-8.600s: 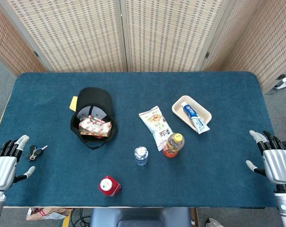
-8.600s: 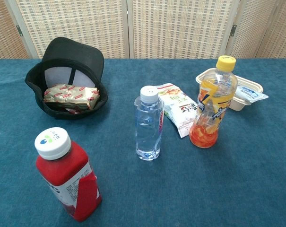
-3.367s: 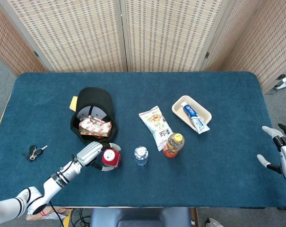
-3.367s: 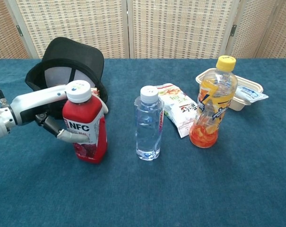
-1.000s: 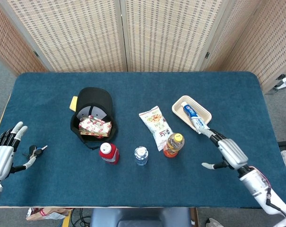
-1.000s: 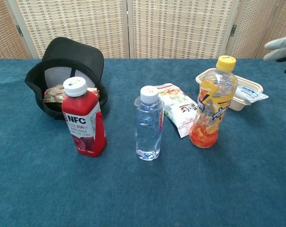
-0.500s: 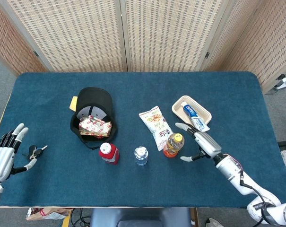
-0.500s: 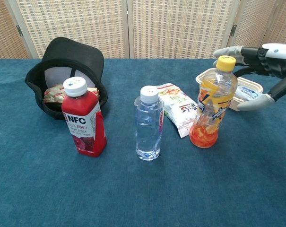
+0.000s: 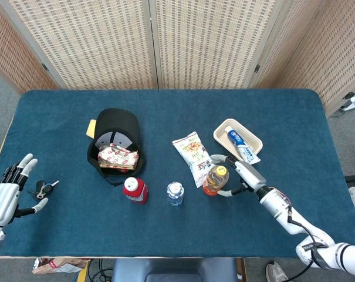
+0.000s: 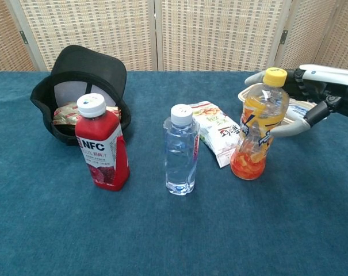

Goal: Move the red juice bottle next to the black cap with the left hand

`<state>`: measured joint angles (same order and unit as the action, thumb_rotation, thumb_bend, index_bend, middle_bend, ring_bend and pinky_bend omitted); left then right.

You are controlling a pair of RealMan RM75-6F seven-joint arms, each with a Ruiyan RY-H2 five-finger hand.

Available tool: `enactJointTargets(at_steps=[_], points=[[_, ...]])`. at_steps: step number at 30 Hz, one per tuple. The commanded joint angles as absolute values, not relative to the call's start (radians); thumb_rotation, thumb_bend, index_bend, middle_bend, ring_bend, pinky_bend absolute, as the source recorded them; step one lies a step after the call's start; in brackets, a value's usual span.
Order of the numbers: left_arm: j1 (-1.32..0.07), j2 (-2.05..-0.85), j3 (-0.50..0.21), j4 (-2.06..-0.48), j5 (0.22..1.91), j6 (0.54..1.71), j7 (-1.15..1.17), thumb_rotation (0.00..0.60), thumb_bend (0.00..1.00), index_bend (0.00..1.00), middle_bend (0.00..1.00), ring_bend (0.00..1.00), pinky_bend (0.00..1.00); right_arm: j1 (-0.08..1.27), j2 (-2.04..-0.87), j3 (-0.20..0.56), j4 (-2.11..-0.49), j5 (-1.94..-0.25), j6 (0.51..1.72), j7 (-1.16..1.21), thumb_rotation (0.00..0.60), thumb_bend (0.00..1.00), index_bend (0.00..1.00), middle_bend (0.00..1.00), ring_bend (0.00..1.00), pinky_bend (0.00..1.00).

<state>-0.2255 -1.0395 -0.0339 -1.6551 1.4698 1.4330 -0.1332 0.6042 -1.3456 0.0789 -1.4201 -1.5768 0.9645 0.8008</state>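
Standing upright on the table, the red juice bottle with a white lid is just beside the black cap (a wrapped snack sits inside it). The left hand hovers at the left edge, fingers spread, holding nothing. The right hand curls around the orange drink bottle with a yellow lid, beside the clear water bottle.

Blue table w/ black cap, red juice bottle, water bottle, orange bottle, snack bag, tray, prob. keys
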Motion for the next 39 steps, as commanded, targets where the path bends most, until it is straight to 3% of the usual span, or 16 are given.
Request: enactJointTargets(at_steps=[1, 6, 10, 30, 35, 39], points=[[-0.225, -1.037, -0.036, -1.659, 1.474, 1.430, -0.135, 0.600, 0.19, 0.00, 0.00, 0.00, 0.05, 0.617, -1.364, 0.080, -1.401, -1.572, 0.960, 0.820, 0.600, 0.14, 0.28, 0.28, 0.11, 0.15], [-0.221, -1.032, -0.042, -1.661, 1.477, 1.430, -0.150, 0.600, 0.19, 0.00, 0.00, 0.00, 0.05, 0.624, -1.389, 0.080, -1.380, -1.568, 0.975, 0.818, 0.600, 0.27, 0.48, 0.41, 0.24, 0.25], [-0.216, -1.027, -0.049, -1.661, 1.472, 1.433, -0.152, 0.600, 0.19, 0.00, 0.00, 0.00, 0.05, 0.624, -1.388, 0.075, -1.386, -1.583, 1.004, 0.842, 0.600, 0.29, 0.54, 0.46, 0.30, 0.32], [-0.205, -1.033, -0.063, -1.651, 1.472, 1.425, -0.160, 0.600, 0.19, 0.00, 0.00, 0.00, 0.05, 0.637, -1.368, 0.014, -1.418, -1.630, 1.029, 0.828, 0.600, 0.29, 0.55, 0.47, 0.31, 0.34], [-0.202, -1.037, -0.066, -1.644, 1.479, 1.432, -0.167, 0.600, 0.19, 0.00, 0.00, 0.00, 0.05, 0.635, -1.373, 0.013, -1.412, -1.624, 1.041, 0.816, 0.600, 0.21, 0.54, 0.46, 0.31, 0.34], [-0.200, -1.037, -0.068, -1.643, 1.481, 1.434, -0.172, 0.600, 0.19, 0.00, 0.00, 0.00, 0.05, 0.640, -1.370, 0.004, -1.416, -1.630, 1.039, 0.819, 0.600, 0.15, 0.45, 0.41, 0.28, 0.31]])
